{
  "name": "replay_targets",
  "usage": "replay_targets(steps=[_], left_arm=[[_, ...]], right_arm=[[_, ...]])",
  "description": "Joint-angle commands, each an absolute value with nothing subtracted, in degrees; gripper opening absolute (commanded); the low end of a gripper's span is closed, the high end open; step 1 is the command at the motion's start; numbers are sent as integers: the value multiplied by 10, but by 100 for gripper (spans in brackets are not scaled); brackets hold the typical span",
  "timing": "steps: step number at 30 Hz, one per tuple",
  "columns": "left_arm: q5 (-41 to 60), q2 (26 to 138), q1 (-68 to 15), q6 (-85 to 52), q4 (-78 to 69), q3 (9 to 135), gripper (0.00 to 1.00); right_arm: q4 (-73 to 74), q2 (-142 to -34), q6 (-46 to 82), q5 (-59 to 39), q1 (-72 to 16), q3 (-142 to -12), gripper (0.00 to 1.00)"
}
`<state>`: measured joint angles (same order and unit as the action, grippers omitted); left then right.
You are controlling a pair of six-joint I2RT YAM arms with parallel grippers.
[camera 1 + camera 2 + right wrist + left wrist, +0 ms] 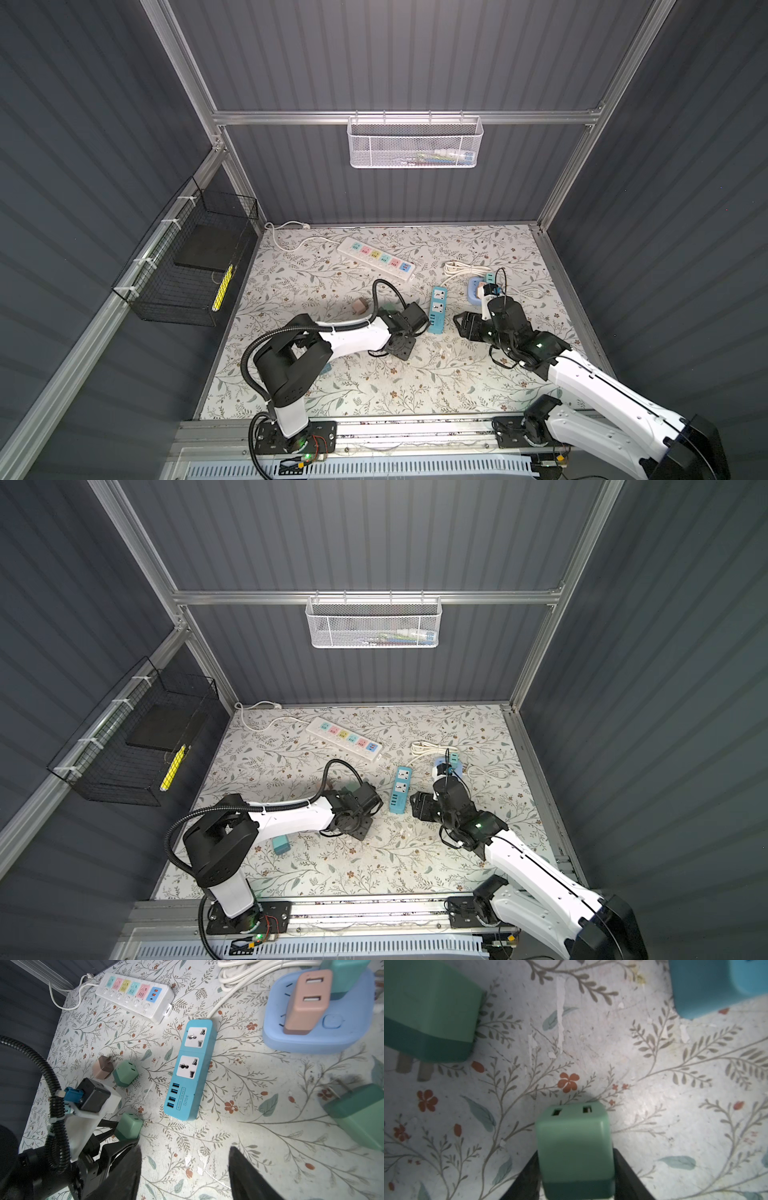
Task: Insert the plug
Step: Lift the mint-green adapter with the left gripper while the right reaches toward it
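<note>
Closing on the green plug (573, 1140) from two opposite sides, the L gripper (575, 1159) has its dark fingers (527, 1180) on either side of the plug's body, but the jaws are not yet closed on it. The plug's two-slot face is visible to the wrist cam; prongs are hidden. Whether it sits on the floral mat (654, 1105) or hangs just above it, can't tell. In the R wrist view it's near the USB end of the blue power strip (187, 1072), apart from it and not in any socket. R gripper (185, 1169) has its jaws well apart w/ nothing between them, well above bare mat on the strip's other side. Others on the mat: a second green plug (125, 1073) just beside a brown-pink plug (102, 1068) (both lying loose), a white multi-colour strip (376, 259) toward the back wall, and a pale-blue socket block (311, 1041) w/ a pink USB charger (307, 1001) plugged in.
</note>
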<state>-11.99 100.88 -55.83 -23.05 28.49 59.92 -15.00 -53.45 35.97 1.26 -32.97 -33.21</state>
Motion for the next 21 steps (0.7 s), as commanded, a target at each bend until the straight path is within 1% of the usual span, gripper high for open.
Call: replay_targets(steps=[1, 3, 5, 6, 8, 10, 12, 14, 18, 20, 21], left_arm=[[-117, 1004, -556, -213, 260, 591, 51], [-124, 1001, -556, -207, 259, 591, 52], [-129, 1001, -556, -198, 262, 591, 58], [-129, 1001, -556, -196, 262, 591, 58], [-126, 999, -557, -191, 261, 593, 54], [-124, 992, -557, -188, 258, 591, 43], [-120, 978, -556, -183, 243, 581, 35], [-116, 956, -557, -174, 222, 572, 29], [-97, 876, -558, -147, 116, 524, 23], [-90, 823, -559, -130, 9, 467, 22], [-77, 794, -560, -114, -70, 425, 23]], right_arm=[[-151, -533, 360, 3, -328, -327, 66], [-152, -532, 359, 1, -329, -325, 67], [-154, -530, 359, 0, -329, -324, 67], [-154, -529, 359, -1, -329, -325, 66], [-155, -529, 358, 0, -329, -326, 66], [-157, -528, 357, -2, -329, -328, 67], [-157, -527, 358, -3, -329, -329, 67], [-157, -526, 356, -3, -329, -330, 67], [-160, -517, 348, -10, -329, -333, 67], [-164, -509, 342, -19, -328, -337, 67], [-168, -504, 335, -28, -328, -342, 67]])
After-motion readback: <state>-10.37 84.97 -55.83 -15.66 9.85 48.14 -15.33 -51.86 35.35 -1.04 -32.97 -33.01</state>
